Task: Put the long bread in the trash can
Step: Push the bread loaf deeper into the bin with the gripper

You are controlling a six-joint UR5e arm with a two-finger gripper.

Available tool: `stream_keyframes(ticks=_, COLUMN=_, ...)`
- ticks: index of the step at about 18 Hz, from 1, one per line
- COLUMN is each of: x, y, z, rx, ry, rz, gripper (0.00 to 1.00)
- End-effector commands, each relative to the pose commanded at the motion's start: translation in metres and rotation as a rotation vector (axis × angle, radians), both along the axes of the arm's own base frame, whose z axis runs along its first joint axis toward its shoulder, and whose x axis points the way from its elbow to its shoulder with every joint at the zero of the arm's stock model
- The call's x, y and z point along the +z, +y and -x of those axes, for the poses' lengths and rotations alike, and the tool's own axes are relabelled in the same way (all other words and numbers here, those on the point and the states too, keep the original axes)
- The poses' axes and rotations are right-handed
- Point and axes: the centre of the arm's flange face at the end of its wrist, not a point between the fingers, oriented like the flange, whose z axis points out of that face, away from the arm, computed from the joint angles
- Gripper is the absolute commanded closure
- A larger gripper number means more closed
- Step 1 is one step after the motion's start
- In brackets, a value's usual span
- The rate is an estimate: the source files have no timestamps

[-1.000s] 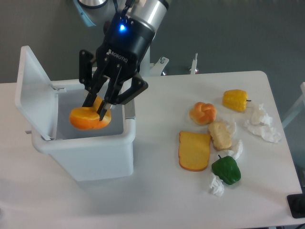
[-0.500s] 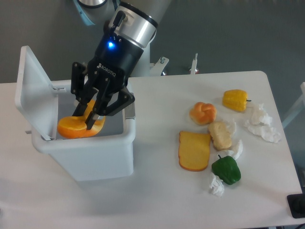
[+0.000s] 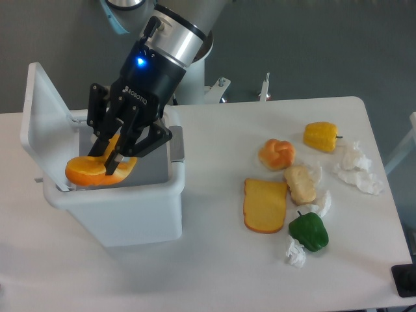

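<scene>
The long bread [image 3: 88,170], a glossy orange loaf, hangs tilted inside the open top of the trash can [image 3: 130,208], at its left side. My gripper [image 3: 109,156] is shut on the loaf's upper part, its black fingers [image 3: 117,158] reaching down into the bin opening. The white bin's lid [image 3: 40,123] stands raised at the left. The loaf's far end is hidden behind the fingers.
To the right on the white table lie a flat toast slice [image 3: 265,205], a round bun [image 3: 277,154], a pale bread piece [image 3: 300,183], a yellow pepper [image 3: 321,136], a green pepper [image 3: 308,231] and crumpled paper [image 3: 356,166].
The gripper has carried the loaf leftward and lower, from the bin's middle to its left side near the lid.
</scene>
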Motion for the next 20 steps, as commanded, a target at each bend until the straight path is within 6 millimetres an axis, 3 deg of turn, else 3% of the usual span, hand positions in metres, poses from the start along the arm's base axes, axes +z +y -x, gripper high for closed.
stream_keyframes(ticks=5, x=-0.014, y=-0.005, z=-0.002, rx=-0.003, ry=-0.029, rz=0.012, gripper=0.66)
stream_keyframes(ticks=11, x=-0.018, y=-0.018, z=-0.005, rx=0.012, ry=-0.038, rz=0.019, gripper=0.65)
stream_keyframes(ticks=20, x=-0.017, y=-0.014, z=0.002, rx=0.012, ry=-0.036, rz=0.015, gripper=0.65)
